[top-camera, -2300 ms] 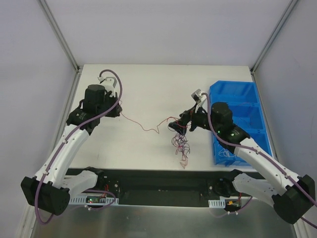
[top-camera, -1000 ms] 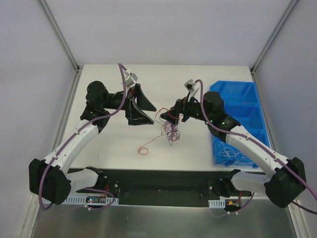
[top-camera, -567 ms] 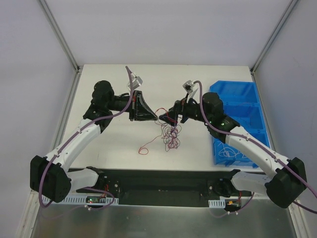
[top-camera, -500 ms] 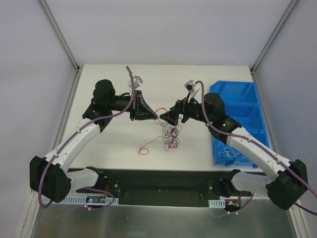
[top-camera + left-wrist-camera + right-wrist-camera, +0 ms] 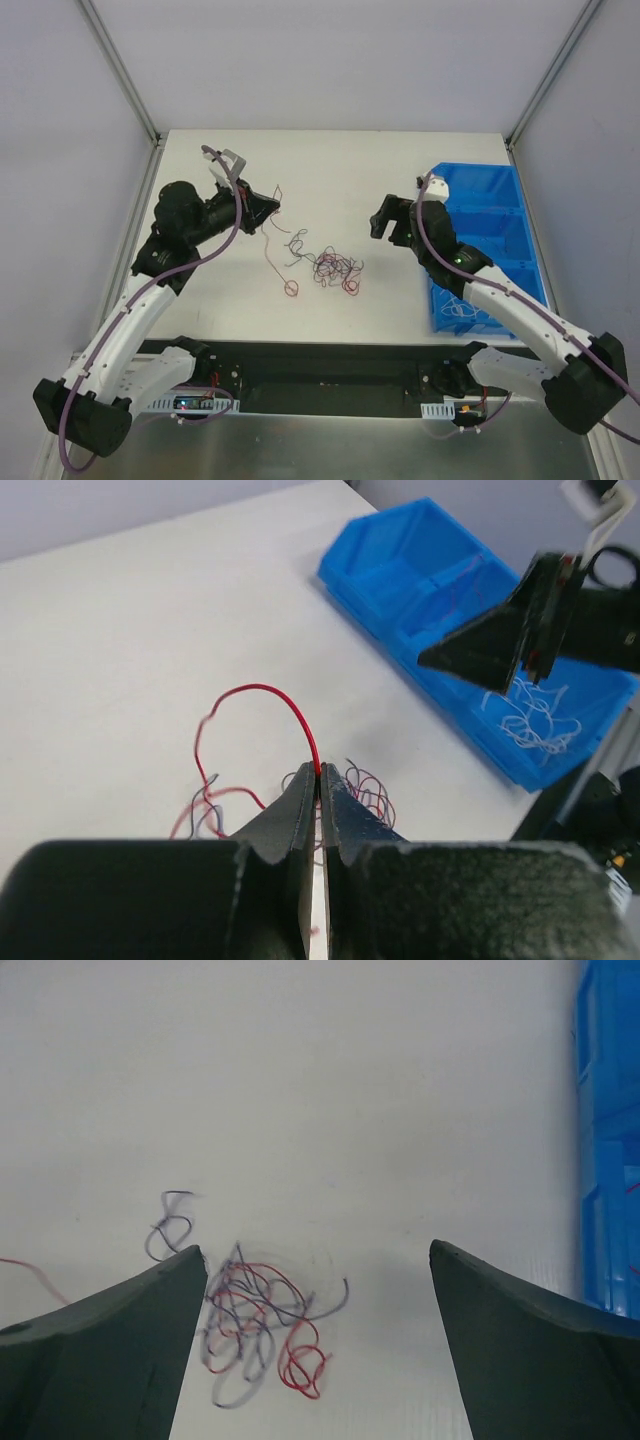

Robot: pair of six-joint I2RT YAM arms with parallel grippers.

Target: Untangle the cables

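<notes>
Now, left end effector point(image 5: 319, 778): closed flat on the red cable point(image 5: 262, 688), pinching it just under one side of its arch. I see nothing else between the tips.
Right end effector point(image 5: 315, 1260): wide open and holding nothing, hanging above the tabletop point(image 5: 330, 170) between the clump and the bin point(image 5: 400, 550).
Clump of cables point(image 5: 255, 1310): red and dark purple loops lying on the tabletop between my two arms, toward the near edge. One small purple loop lies just beside it.
Red cable's run: from my pinch it drops to the tabletop and curls toward the clump. Whether its far end is caught inside, I cannot tell.
Step in hand: I judge it to be drawing this one red strand clear of the clump.
Doing it well: pull slowly to my left, away from the clump, so the loops slide rather than cinch. Watch whether the whole clump drags along.
If it drags: lower the right end effector onto the clump, hold it there, and pull against that.
Risk: the strand is hair-thin and may slip from my tips, and a jerk would tighten any knot.
Bin contents: white strands point(image 5: 525, 715), well apart from the clump and best left alone.
</notes>
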